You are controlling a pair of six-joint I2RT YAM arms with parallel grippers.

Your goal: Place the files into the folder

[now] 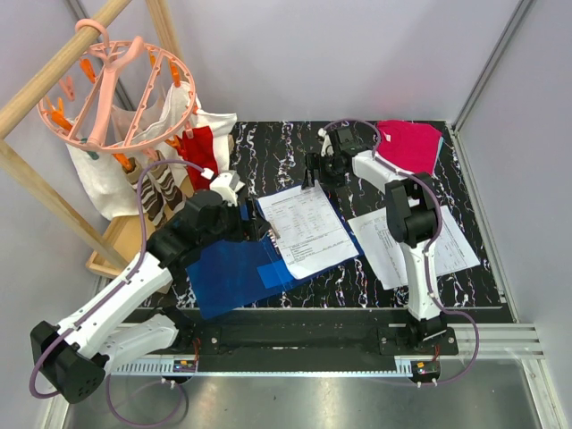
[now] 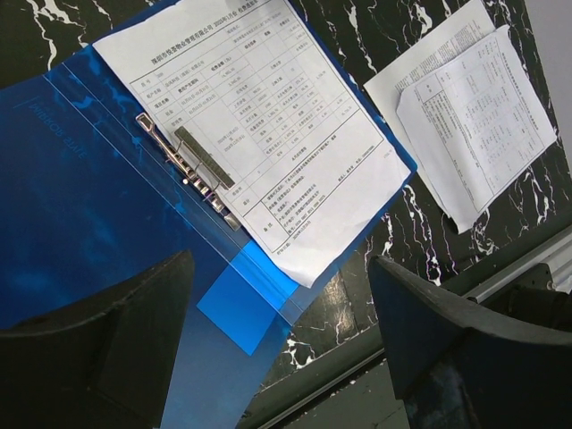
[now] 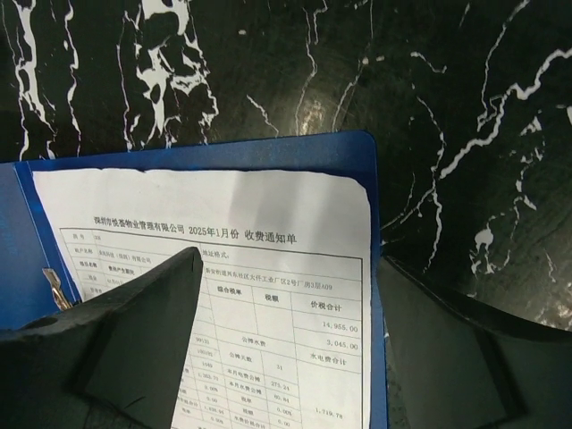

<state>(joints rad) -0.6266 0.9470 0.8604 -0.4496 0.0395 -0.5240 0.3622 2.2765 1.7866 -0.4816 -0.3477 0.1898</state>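
Note:
The blue folder (image 1: 234, 275) lies open on the black marble table. One white printed sheet (image 1: 307, 230) lies on its right half, its left edge at the metal clip (image 2: 192, 170). More sheets (image 1: 420, 246) lie on the table to the right, outside the folder. My left gripper (image 1: 257, 225) is open and empty above the folder's spine (image 2: 80, 197), with the sheet (image 2: 259, 134) ahead of it. My right gripper (image 1: 313, 174) is open and empty over the sheet's top end (image 3: 268, 223) and the folder's far edge (image 3: 268, 152).
A pink cloth (image 1: 411, 147) lies at the table's far right corner. A pink clip hanger (image 1: 116, 89) with hanging clothes and a wooden rack stand at the far left. The loose sheets (image 2: 474, 107) lie beside the right arm's base link.

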